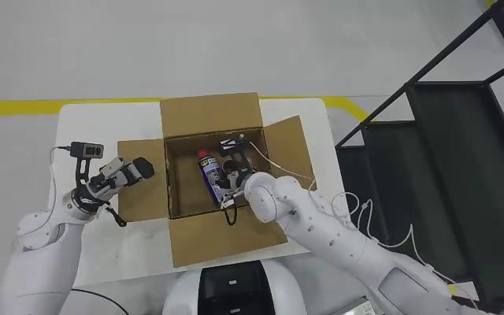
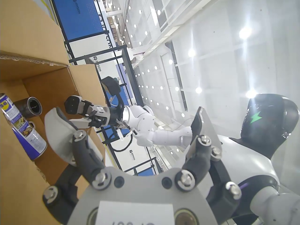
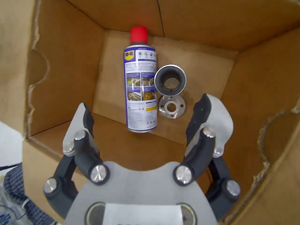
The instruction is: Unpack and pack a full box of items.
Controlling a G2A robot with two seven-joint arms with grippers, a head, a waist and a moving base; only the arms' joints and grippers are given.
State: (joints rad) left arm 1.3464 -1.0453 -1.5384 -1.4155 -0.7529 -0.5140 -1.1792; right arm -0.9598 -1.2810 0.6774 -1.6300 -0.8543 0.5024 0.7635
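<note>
- My right gripper [image 3: 144,104] hung spread over the corrugated cardboard box [image 3: 70,47].
- A glossy cylindrical spray can [image 3: 140,87] lay mid-floor, with a steel sleeve [image 3: 159,83] and a flat flange [image 3: 163,106] beside it.
- My left gripper [image 1: 140,168] was spread over the left flap.

Matt brown corrugated cardboard for the box [image 3: 131,5], rough and torn along the flap edges. Glossy printed metal on the spray can [image 3: 140,90], smooth red plastic on its cap [image 3: 138,35]. Bright polished metal on the flange [image 3: 164,105] and around the rim of the sleeve [image 3: 161,87], dull dark lining within. Smooth matt white on the table [image 1: 94,126].
</note>
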